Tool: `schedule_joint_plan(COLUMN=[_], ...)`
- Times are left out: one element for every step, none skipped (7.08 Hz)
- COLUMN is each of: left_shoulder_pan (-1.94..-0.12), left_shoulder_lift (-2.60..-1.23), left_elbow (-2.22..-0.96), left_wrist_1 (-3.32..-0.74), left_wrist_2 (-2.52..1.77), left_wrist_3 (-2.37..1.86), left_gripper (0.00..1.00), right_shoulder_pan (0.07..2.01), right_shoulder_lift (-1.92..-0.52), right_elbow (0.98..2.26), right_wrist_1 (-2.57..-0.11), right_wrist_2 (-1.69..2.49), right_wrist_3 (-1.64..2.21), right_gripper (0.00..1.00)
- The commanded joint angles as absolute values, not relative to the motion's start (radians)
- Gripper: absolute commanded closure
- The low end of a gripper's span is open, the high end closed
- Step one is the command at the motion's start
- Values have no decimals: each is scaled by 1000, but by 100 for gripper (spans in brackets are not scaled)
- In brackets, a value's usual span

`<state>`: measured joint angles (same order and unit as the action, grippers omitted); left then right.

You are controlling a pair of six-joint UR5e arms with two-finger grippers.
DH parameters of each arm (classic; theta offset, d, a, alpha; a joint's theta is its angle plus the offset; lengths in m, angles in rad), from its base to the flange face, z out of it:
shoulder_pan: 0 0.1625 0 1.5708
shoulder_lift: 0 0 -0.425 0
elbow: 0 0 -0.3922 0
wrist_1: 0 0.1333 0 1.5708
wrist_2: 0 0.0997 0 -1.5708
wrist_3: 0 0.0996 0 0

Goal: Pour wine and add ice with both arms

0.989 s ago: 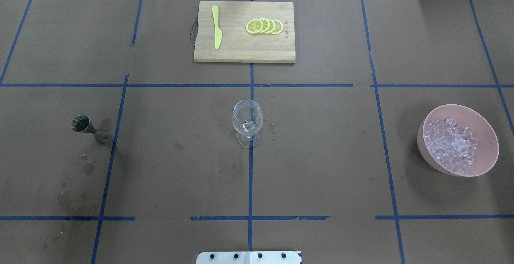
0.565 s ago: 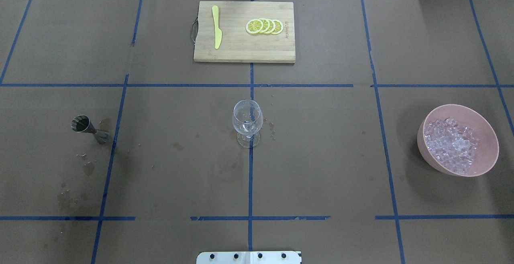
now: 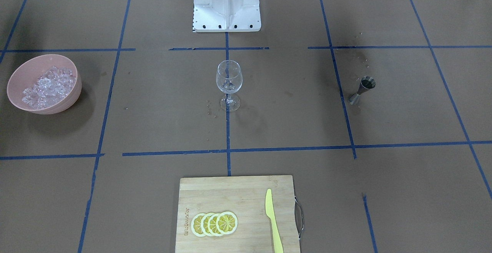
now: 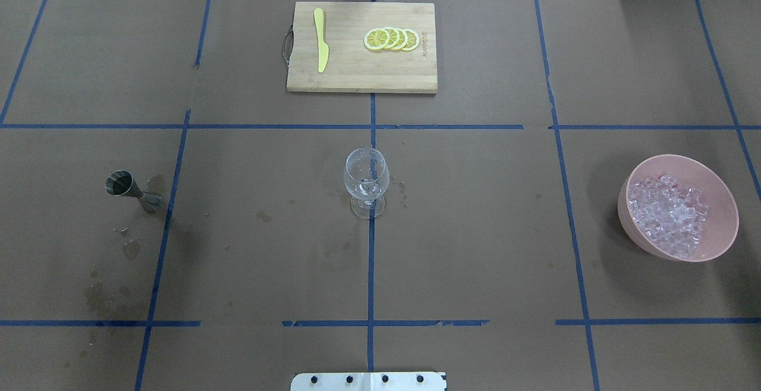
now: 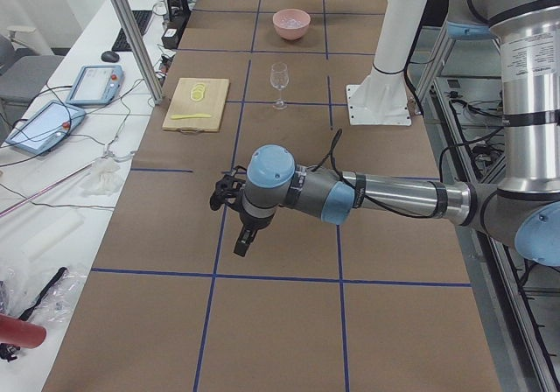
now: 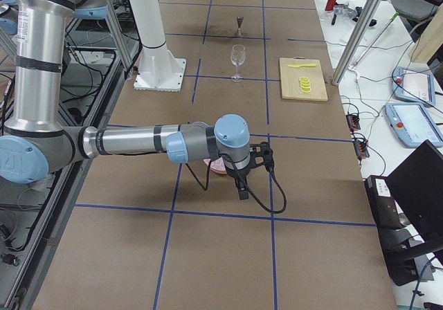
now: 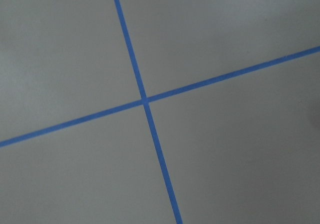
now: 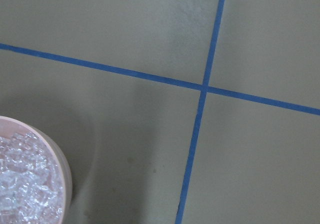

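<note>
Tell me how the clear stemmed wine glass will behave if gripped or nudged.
The clear stemmed wine glass probably tips easily: wide bowl on thin stem, small foot. Smooth glass looks slippery and fragile. Seems empty, so likely light.

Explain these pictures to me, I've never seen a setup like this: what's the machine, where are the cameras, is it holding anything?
It is a robot with two jointed arms, the left arm and the right arm. Two cameras look down on the table, two look from its ends, and one rides on each wrist. On the brown paper stand a wine glass, a metal jigger, a pink bowl of ice, and a cutting board with lemon slices and a yellow knife. The left gripper and right gripper hang above the table; nothing seems held, but open or shut is too small to tell.
</note>
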<state>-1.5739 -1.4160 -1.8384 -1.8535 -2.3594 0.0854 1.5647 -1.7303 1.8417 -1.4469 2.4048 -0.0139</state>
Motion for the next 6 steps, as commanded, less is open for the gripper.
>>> schedule_joint_plan(left_shoulder_pan=[-1575, -1575, -1575, -1572, -1568, -1522], left_shoulder_lift=[-1436, -1434, -1436, -1453, -1460, -1465], left_elbow=[-1797, -1764, -1763, -1782, -1798, -1830], left_wrist_1=[-2152, -2331, -2362, -2371, -2423, -2427], left_wrist_2=[-2359, -2364, -2378, -2379, -2376, -2364], left_wrist_3=[87, 43, 5, -77, -95, -125], left_gripper=[0, 0, 0, 0, 0, 0], right_shoulder_pan=[1565, 1565, 1565, 1565, 1562, 1556], right_shoulder_lift=[-1736, -1741, -1756, -1746, -1740, -1732], right_elbow=[1851, 1844, 1841, 1850, 1855, 1868], right_wrist_1=[-1372, -1311, -1310, -1304, -1304, -1304], right_wrist_2=[2398, 2385, 2391, 2390, 2390, 2391], right_wrist_3=[54, 54, 58, 60, 70, 74], right_gripper=[0, 0, 0, 0, 0, 0])
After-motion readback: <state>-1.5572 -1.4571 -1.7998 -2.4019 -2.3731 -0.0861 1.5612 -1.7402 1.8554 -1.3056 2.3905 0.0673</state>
